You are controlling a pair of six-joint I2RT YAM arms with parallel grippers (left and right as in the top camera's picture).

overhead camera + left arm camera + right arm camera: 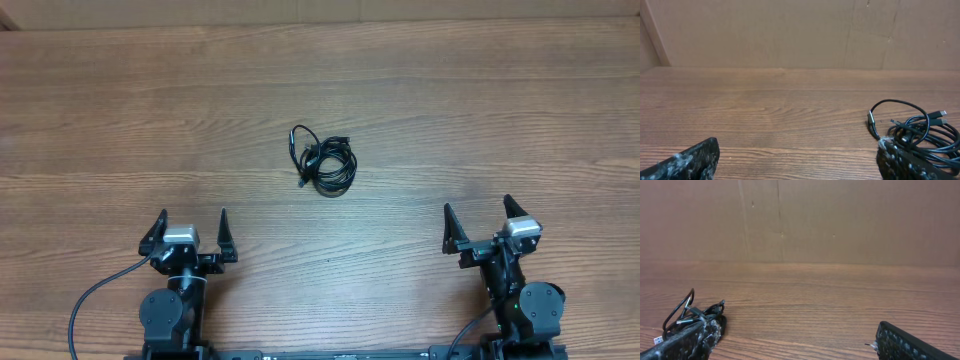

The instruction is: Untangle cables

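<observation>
The cables [323, 160] lie as one small bunch of thin black cords with loose loops and small plug ends on the wooden table [470, 110], near its middle. The bunch also shows at the right of the left wrist view [920, 131] and at the left of the right wrist view [687, 314]. My left gripper [189, 234] is open and empty near the front left, well short of the bunch. My right gripper [480, 222] is open and empty near the front right. Each gripper's near finger hides part of the bunch in its wrist view.
A brown cardboard wall [790, 30] stands along the table's far edge. A thick black arm wire [95, 295] curves off the left arm at the front left.
</observation>
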